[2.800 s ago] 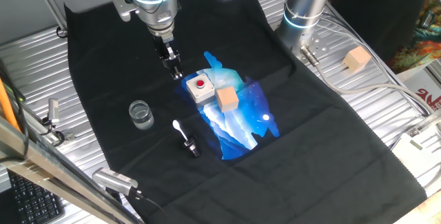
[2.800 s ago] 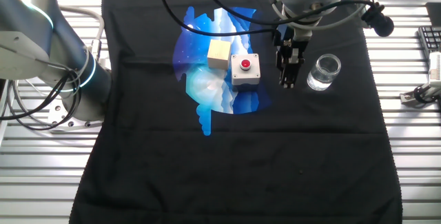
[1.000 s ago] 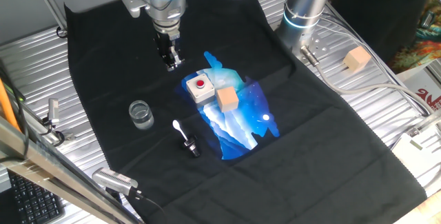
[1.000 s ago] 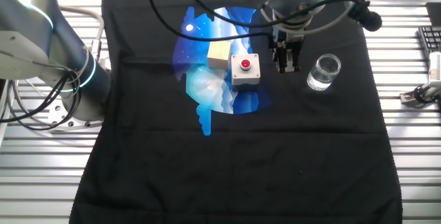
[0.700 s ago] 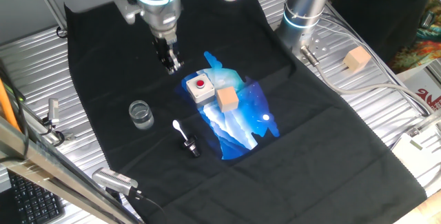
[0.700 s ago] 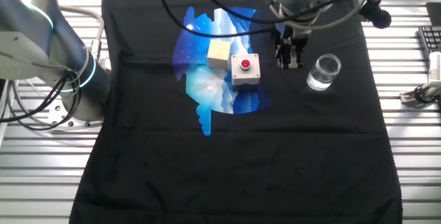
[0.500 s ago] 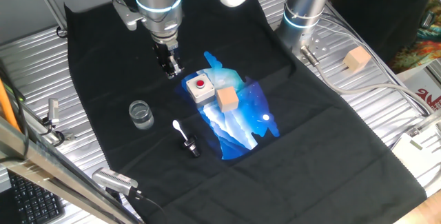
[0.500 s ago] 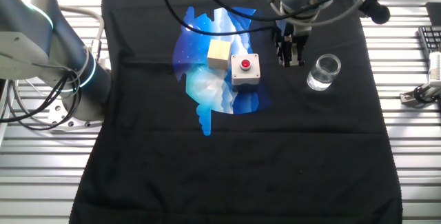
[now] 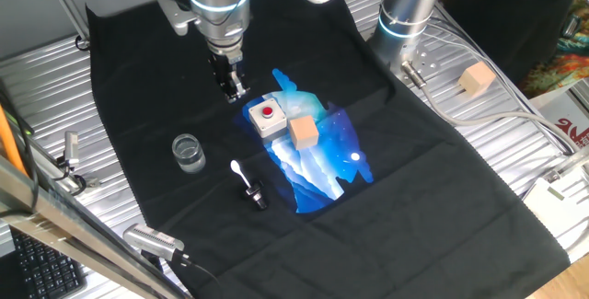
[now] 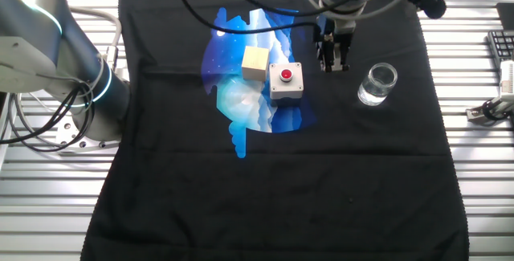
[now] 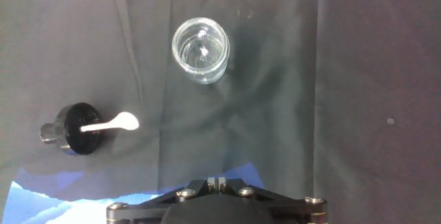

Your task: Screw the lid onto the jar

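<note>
Clear glass jar [image 11: 200, 50] stands open on black cloth [image 11: 275, 100]; round black lid [image 11: 77, 129] lies nearby. Gripper [image 9: 234, 89] points down, fingers together, empty.

Tool [image 9: 233, 90] raised (fingers together), empty.

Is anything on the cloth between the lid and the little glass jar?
Only the white spoon is. In the hand view, it sticks out from the lid towards the jar, with bare black cloth beyond it. The grey button box and wooden cube sit off to one side.
</note>
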Robot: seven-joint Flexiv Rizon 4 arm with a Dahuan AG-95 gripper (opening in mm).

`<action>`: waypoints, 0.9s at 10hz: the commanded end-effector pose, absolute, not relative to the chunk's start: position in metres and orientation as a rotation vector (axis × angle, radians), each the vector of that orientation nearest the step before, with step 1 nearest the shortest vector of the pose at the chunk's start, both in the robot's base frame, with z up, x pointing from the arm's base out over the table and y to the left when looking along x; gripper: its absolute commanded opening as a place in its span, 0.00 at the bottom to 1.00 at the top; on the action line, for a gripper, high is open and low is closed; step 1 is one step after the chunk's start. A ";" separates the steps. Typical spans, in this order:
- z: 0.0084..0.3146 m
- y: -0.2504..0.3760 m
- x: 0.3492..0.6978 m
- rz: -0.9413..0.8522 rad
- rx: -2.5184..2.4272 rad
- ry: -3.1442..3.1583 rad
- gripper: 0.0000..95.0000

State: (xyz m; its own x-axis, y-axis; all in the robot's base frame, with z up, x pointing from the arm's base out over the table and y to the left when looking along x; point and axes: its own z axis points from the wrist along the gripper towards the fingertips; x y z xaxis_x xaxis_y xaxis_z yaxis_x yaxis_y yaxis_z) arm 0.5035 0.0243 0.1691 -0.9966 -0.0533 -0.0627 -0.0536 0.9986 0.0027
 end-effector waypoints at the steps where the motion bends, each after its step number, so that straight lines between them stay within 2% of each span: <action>1: 0.171 0.024 0.500 0.009 -0.076 3.073 0.00; 6: 0.172 0.025 0.499 0.014 -0.094 3.086 0.00; 9: 0.158 0.060 0.505 0.017 -0.133 3.077 0.00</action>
State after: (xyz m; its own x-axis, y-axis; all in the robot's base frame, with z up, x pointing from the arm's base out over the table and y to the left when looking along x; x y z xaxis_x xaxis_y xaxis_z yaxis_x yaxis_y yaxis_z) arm 0.5002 0.0559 0.1626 -0.9940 -0.0889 -0.0641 -0.0897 0.9959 0.0097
